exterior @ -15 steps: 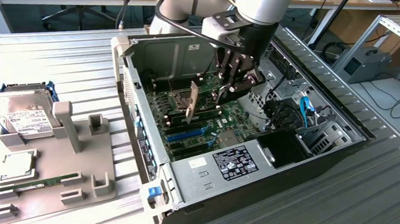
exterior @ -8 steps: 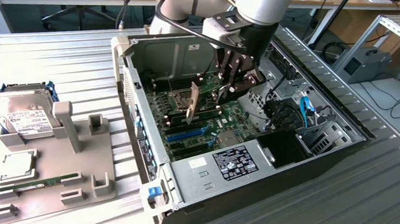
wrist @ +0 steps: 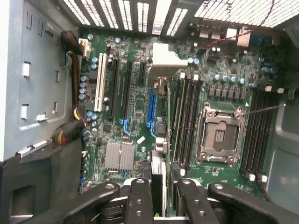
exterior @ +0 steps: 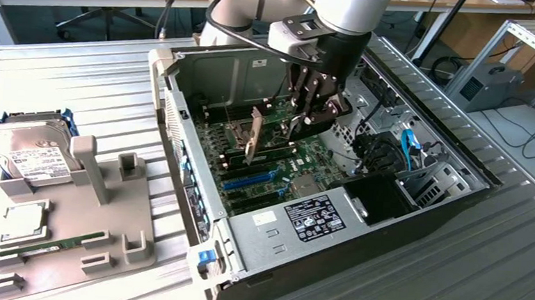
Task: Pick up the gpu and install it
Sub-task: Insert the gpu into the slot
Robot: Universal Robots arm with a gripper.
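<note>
Lying on its side on the big grey table (exterior: 85, 83) is an open computer case (exterior: 431, 202), with its green board (wrist: 135, 100) facing up. The robot arm (exterior: 351, 9) reaches down into the case from above. Its black claw (exterior: 309, 109) is clenched on the gpu (exterior: 249, 136), a thin flat card that stands on its edge. The card hangs over the middle of the board, among the long slots. From the wrist view, the claw's black fingers (wrist: 138, 200) sit close together with the card's edge (wrist: 158, 175) pinched between them. The card lines up with a blue slot (wrist: 150, 109) on the board. I cannot tell if the card is touching the slot yet.

To the exterior view's left, well apart from the case, a grey holder tray (exterior: 105, 217) rests on the table. A silver hard drive (exterior: 30, 153) with a white label leans at the tray's far end. A square chip (exterior: 23, 220) lies nearer, and a narrow green stick (exterior: 48, 245) lies beside it.
</note>
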